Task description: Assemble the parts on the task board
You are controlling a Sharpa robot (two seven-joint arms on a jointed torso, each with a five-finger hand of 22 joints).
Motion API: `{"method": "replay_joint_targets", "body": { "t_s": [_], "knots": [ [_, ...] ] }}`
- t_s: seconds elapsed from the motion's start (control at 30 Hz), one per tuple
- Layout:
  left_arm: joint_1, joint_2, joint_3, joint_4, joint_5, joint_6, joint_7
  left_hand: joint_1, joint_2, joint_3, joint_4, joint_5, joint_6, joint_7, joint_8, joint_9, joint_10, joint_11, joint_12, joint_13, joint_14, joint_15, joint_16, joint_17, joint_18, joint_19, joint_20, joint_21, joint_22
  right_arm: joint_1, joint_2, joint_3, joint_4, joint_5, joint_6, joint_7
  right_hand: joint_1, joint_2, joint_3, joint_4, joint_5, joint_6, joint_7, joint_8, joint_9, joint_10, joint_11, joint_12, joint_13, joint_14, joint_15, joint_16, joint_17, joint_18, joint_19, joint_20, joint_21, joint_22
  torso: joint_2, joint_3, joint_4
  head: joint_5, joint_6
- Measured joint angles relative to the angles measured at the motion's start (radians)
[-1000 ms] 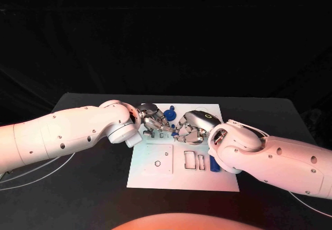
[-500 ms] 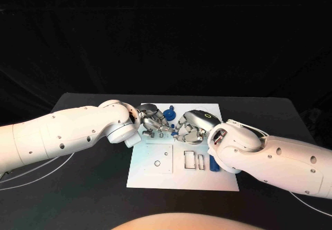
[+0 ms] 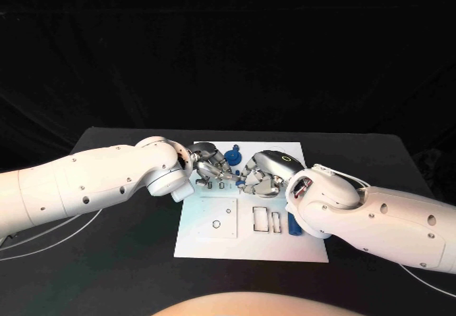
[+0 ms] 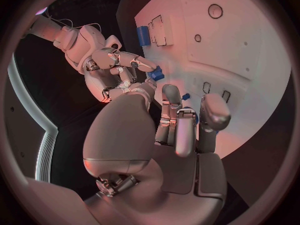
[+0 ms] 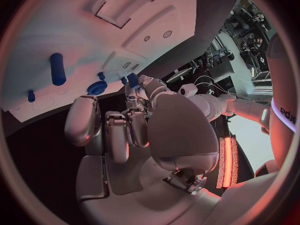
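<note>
Both hands meet at the task board's (image 3: pixel 249 245) 12 o'clock end. The right hand (image 3: pixel 262 172) pinches a small blue part (image 4: pixel 154 74); whether the left hand (image 3: pixel 211 164) holds anything, I cannot tell. The part looks light, rigid, slippery: grip its flat sides.

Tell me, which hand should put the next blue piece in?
Probably the right hand: it pinches a small blue piece over the task board, beside the left hand.
</note>
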Motion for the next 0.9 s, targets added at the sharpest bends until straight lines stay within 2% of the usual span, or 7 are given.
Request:
{"method": "replay_joint_targets", "body": {
  "t_s": [0.9],
  "knots": [
    [0.000,-0.001,0.001,-0.002,-0.004,0.008,-0.001,0.008,0.000,0.000,-0.006,0.000,0.000,0.000,0.000,0.000,-0.004,-0.003,0.000,-0.004,0.000,0.000,0.000,0.000,0.000,0.000,0.000,0.000,0.001,0.001,-0.006,0.002,0.014,-0.014,-0.016,-0.004,0.008,0.008,0.003,-0.003,0.006,0.001,-0.001,0.003,0.003,0.000,0.000,0.000,0.001,0.000,0.000,0.000,0.000,0.000,0.004,-0.004,0.009,0.008,0.000,-0.0003,-0.0001,0.001,0.002]
  ]
}}
